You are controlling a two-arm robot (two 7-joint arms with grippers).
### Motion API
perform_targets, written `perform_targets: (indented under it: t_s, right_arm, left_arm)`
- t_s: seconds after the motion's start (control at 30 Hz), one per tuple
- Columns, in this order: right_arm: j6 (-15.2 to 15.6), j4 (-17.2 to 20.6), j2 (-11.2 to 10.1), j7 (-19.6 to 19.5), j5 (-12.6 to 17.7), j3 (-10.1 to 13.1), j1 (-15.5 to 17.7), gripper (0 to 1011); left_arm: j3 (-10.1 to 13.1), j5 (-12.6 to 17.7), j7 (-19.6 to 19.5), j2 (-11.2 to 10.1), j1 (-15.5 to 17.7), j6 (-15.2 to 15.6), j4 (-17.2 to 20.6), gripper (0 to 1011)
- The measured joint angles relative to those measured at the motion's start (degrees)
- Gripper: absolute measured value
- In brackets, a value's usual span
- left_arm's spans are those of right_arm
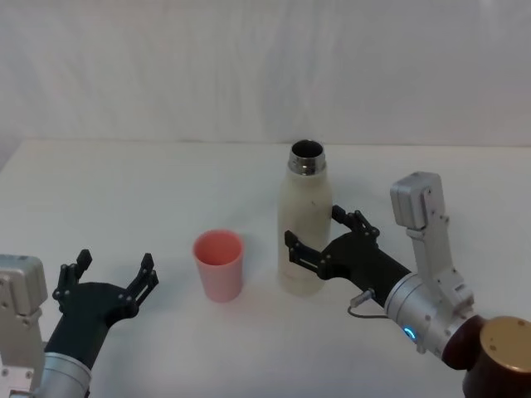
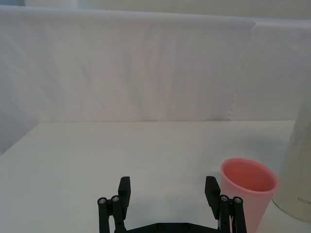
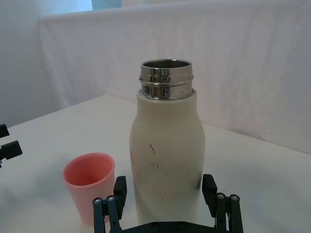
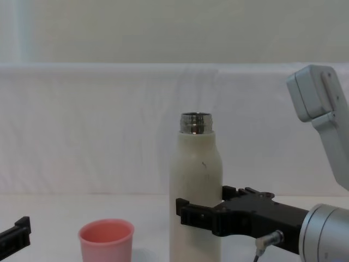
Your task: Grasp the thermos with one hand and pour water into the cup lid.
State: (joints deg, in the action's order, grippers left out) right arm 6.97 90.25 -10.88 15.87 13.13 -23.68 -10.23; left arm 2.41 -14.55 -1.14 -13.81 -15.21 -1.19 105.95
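The thermos point(image 1: 304, 228) stands upright near the middle of the white table point(image 1: 124, 191), its lid off and its steel neck bare at the top. The right gripper point(image 1: 319, 240) reaches in from the 4 o'clock side of the head view and straddles the lower half of the bottle, 1 finger in front and 1 behind. In the right wrist view the 2 fingers point(image 3: 116, 191) sit spread on either side of the cream body with a small gap on each side, so the claw is open around the thermos and has not clamped on it. The chest view shows the same black fingers wrapping the bottle just below its middle.

The cup lid point(image 1: 219, 264) stands upright, mouth up, at the thermos's 9 o'clock in the head view, near it but not touching.

The left gripper point(image 1: 112, 278) rests low at 8 o'clock in the head view, its 2 fingers spread wide with nothing between them, apart from the cup lid at its 3 o'clock.
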Motion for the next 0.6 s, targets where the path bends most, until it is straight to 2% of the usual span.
perform_targets:
  t_s: [0.6]
  right_arm:
    - [-0.91,-2.91,1.68,-0.08,-0.26,-0.21,-1.79,1001]
  left_arm:
    - [0.0,0.0,0.0,0.0,0.0,0.0,0.0,1001]
